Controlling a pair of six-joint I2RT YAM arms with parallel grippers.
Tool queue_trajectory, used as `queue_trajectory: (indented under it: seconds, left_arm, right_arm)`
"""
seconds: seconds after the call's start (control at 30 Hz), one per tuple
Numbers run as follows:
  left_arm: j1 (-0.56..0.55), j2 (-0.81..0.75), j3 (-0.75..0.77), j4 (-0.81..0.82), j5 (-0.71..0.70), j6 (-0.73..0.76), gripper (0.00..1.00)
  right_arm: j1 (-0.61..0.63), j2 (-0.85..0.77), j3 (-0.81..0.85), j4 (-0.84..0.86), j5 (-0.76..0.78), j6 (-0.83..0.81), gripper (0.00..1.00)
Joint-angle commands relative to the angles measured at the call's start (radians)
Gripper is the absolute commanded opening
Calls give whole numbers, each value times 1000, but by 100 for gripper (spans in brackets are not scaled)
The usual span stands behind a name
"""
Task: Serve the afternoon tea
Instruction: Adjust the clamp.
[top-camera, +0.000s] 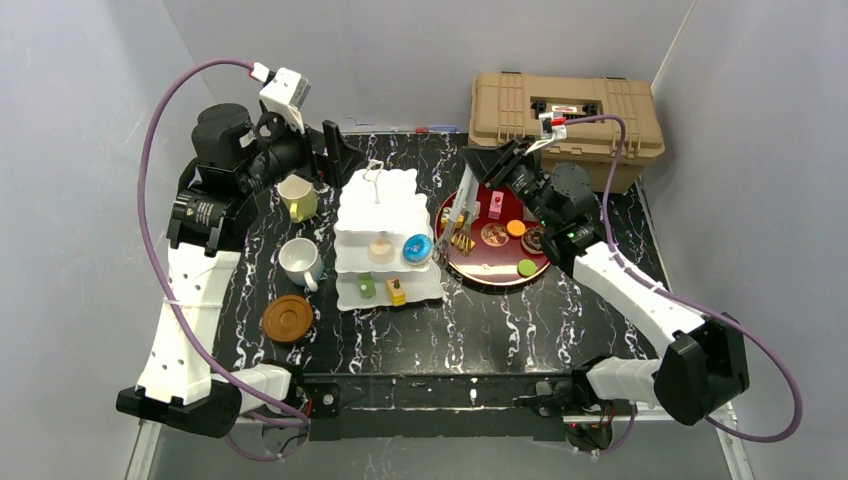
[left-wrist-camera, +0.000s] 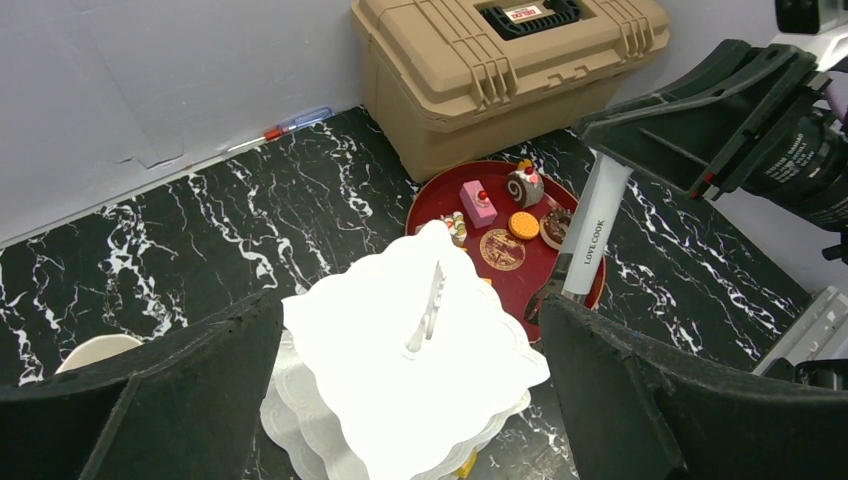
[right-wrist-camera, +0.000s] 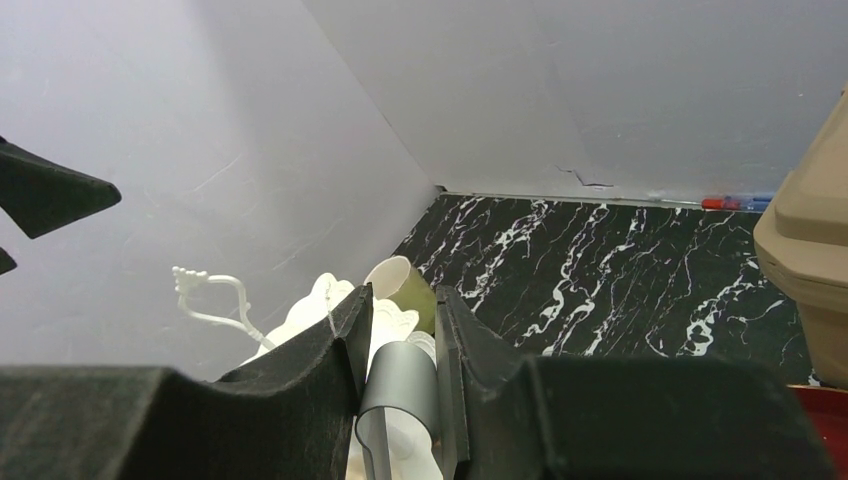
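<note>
Right wrist view: the right end effector (right-wrist-camera: 400, 345) is clenched on silver tongs (right-wrist-camera: 398, 400). The tongs slant down and left, with their tips at the red tray (top-camera: 500, 265) beside the toy pastries (top-camera: 494, 234). The cake stand (top-camera: 395, 200) stands just left of them on the counter (top-camera: 500, 320). The left end effector (left-wrist-camera: 410, 330) hangs wide open over the stand.

**Gloss on the table, matt on the case**

The tabletop (top-camera: 500, 320) looks like polished black marble with white veins. The cake stand (top-camera: 385, 195) and white mug (top-camera: 298, 260) are smooth, glossy white. The red tray (top-camera: 500, 268) shines. The tan case (top-camera: 570, 110) is matt ribbed plastic. The tongs (left-wrist-camera: 590, 235) are brushed silvery metal. The right gripper (right-wrist-camera: 400, 310) has matt black, foam-like pads (right-wrist-camera: 300, 380). The coasters (top-camera: 287, 318) look wooden.
</note>
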Motion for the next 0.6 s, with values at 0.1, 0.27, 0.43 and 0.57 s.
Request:
queue_trajectory:
  seconds: [0.1, 0.27, 0.43, 0.57]
  left_arm:
    - [3, -25, -9, 20, 8, 12, 98]
    - [3, -25, -6, 18, 13, 14, 98]
    - [4, -25, -14, 19, 56, 15, 98]
    - [3, -30, -24, 26, 123, 18, 98]
  right_arm:
    - [-1, 44, 16, 160, 20, 34, 2]
    - [-1, 28, 39, 87, 36, -25, 2]
    - [-1, -46, 41, -48, 64, -119, 2]
    - [-1, -102, 26, -112, 71, -155, 3]
